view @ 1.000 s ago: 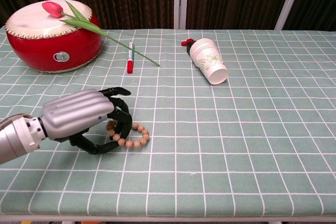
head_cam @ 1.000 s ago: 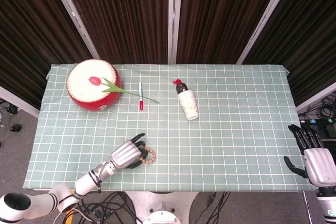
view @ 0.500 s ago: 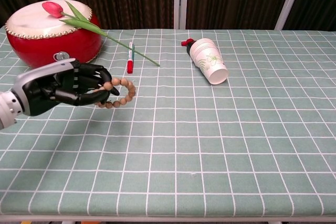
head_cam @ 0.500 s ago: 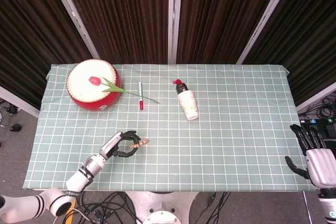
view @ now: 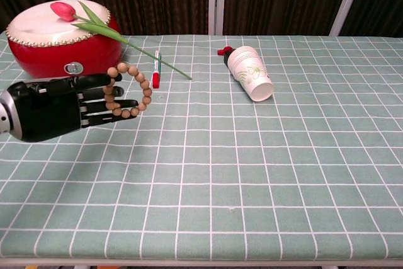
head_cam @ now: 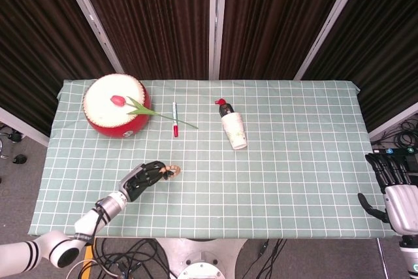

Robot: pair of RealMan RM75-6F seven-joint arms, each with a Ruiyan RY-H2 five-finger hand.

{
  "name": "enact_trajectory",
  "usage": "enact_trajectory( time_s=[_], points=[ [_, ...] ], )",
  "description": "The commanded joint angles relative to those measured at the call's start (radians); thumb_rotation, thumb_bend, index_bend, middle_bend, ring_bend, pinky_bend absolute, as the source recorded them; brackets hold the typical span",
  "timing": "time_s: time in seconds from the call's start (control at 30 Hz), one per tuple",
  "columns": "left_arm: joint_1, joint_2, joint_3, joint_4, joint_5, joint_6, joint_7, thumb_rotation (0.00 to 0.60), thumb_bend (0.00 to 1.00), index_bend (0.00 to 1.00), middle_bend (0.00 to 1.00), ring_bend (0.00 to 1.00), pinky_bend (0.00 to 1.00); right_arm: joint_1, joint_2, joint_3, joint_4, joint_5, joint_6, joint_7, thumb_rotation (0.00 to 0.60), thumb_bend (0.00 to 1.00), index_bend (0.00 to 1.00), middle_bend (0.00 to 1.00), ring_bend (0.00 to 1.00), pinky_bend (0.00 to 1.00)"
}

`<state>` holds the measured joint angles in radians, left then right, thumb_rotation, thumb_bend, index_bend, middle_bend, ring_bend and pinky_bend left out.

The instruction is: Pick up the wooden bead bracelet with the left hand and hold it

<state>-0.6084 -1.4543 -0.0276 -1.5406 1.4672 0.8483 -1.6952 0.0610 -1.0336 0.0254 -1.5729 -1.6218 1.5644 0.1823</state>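
You've raised the bracelet (view: 129, 92) off the table (view: 264, 174); your left hand (view: 60, 106) grips it, palm up. Drum (view: 60, 45) and pen (view: 156, 71) lie behind; right hand (head_cam: 395, 191) hangs spread

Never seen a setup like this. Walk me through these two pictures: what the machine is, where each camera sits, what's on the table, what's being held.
This is a two-armed robot with humanlike hands, steered remotely by a person. One picture looks down from its head, the other looks forward from its chest.

The table has a green checked cloth. On it are a red drum with a tulip lying across it, a red marker, and a stack of paper cups lying on its side.

The left hand holds a wooden bead bracelet lifted above the cloth. The right hand waits off the table's edge, holding nothing.
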Motion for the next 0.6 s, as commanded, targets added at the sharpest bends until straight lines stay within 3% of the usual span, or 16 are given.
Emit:
enact_trajectory(
  time_s=[0.03, 0.23, 0.37, 0.47, 0.6],
  points=[
    [0.006, 0.001, -0.004, -0.011, 0.005, 0.001, -0.065, 0.6, 0.34, 0.42, 0.52, 0.29, 0.11, -0.001, 0.001, 0.001, -0.002, 0.0, 0.001, -0.002, 0.6, 0.23, 0.0, 0.09, 0.0, 0.0],
    [-0.002, 0.038, -0.026, -0.062, -0.058, -0.072, -0.178, 0.6, 0.3, 0.36, 0.5, 0.29, 0.12, 0.0, 0.005, 0.003, -0.012, -0.005, 0.005, -0.013, 0.6, 0.23, 0.0, 0.09, 0.0, 0.0],
    [-0.002, 0.058, -0.041, -0.089, -0.1, -0.117, -0.185, 0.6, 0.3, 0.36, 0.51, 0.29, 0.13, 0.002, 0.008, 0.005, -0.018, -0.008, 0.005, -0.02, 0.6, 0.23, 0.0, 0.09, 0.0, 0.0],
    [-0.002, 0.091, -0.075, -0.134, -0.133, -0.188, -0.332, 0.6, 0.3, 0.37, 0.52, 0.29, 0.13, 0.003, 0.01, 0.005, -0.023, -0.009, 0.004, -0.023, 0.6, 0.23, 0.0, 0.09, 0.0, 0.0],
    [-0.003, 0.104, -0.09, -0.122, -0.097, -0.225, -0.399, 0.6, 0.3, 0.42, 0.56, 0.3, 0.13, 0.003, 0.01, 0.005, -0.026, -0.011, 0.004, -0.025, 0.6, 0.23, 0.0, 0.09, 0.0, 0.0]
  ],
)
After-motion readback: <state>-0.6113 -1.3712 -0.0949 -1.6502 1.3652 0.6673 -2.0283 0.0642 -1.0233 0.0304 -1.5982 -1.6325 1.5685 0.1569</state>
